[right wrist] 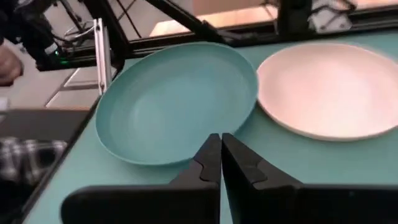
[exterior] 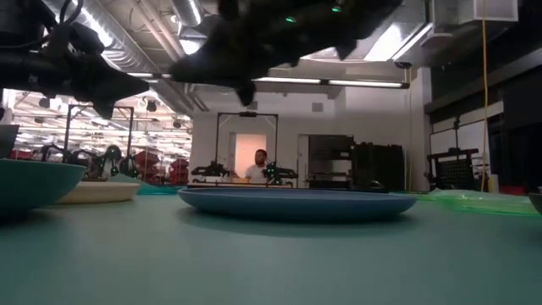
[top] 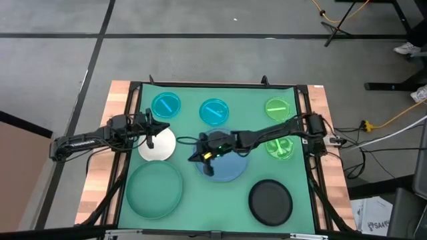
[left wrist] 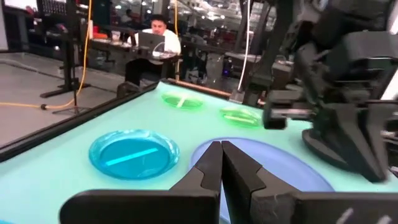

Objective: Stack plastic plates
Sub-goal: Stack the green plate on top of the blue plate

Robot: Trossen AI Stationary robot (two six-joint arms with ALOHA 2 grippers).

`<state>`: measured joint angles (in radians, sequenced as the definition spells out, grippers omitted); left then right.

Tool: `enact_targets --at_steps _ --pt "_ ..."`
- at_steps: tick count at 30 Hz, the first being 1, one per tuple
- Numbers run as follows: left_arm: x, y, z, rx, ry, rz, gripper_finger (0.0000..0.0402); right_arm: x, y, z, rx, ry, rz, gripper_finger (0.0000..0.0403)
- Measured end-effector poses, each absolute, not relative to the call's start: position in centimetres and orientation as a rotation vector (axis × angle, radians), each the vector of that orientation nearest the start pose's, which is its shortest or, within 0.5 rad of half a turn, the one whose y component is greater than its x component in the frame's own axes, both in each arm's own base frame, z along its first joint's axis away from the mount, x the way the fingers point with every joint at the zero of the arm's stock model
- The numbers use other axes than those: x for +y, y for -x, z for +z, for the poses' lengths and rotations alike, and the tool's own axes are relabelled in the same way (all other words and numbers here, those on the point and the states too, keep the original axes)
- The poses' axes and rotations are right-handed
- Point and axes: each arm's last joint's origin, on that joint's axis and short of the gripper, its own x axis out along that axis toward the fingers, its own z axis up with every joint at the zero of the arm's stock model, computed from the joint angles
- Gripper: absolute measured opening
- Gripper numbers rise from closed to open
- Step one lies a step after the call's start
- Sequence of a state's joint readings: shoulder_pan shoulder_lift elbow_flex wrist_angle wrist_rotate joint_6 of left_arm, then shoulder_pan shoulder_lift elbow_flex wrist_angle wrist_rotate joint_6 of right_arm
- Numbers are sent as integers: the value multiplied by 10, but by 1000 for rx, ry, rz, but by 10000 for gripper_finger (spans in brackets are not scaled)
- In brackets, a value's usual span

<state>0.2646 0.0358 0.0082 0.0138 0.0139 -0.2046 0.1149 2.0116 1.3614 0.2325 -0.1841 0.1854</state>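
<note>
The teal-green plate [top: 155, 189] lies nearest the front edge of the table, on the left side, with the black plate [top: 270, 201] at the same edge to the right; nothing has been stacked yet. Just behind the teal-green plate sits the white plate [top: 159, 145], and beside that, near the middle of the mat, the pale blue plate [top: 225, 165]. The right gripper [top: 202, 160] hangs over the pale blue plate's left rim, fingers pressed together and holding nothing; from its wrist the teal-green plate [right wrist: 177, 99] lies straight ahead and the white plate [right wrist: 333, 87] just off to one side. The left gripper [top: 151, 133] hovers at the white plate's back edge, its fingers [left wrist: 211, 168] likewise closed and empty, so it is the nearer arm for that plate. Being round, the plates offer no long axis; a grasp probably turns on reaching a rim. Along the back stand two cyan plates [top: 166, 105] and a bright green plate [top: 277, 108], with another green plate [top: 280, 147] under the right arm, which may block access to it.
</note>
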Motion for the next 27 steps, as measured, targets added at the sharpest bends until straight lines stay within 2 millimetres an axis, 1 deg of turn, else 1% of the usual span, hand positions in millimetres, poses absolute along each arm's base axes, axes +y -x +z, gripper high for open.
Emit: enact_targets --at_steps 2,4,8,12,14,16,19,22,27 --pt "26 -96 165 -8 207 251 0 62 -461 201 441 -246 252 13" --pt "26 -96 164 -6 208 252 0 64 -471 196 463 -271 233 29" --pt "26 -97 164 5 209 250 0 67 -490 190 496 -316 196 86" --pt "26 -98 163 17 209 246 0 70 -503 180 551 -365 138 150" --pt "25 -98 163 18 208 240 0 74 -506 175 589 -369 128 173" --pt "25 -98 162 21 206 239 0 79 -512 170 587 -387 129 190" --pt "25 -98 162 21 206 240 0 89 -518 166 582 -380 121 203" --pt "25 -98 162 21 206 240 0 96 -522 162 576 -367 80 204" --pt "25 -98 162 21 206 240 0 96 -525 149 580 -344 6 193"
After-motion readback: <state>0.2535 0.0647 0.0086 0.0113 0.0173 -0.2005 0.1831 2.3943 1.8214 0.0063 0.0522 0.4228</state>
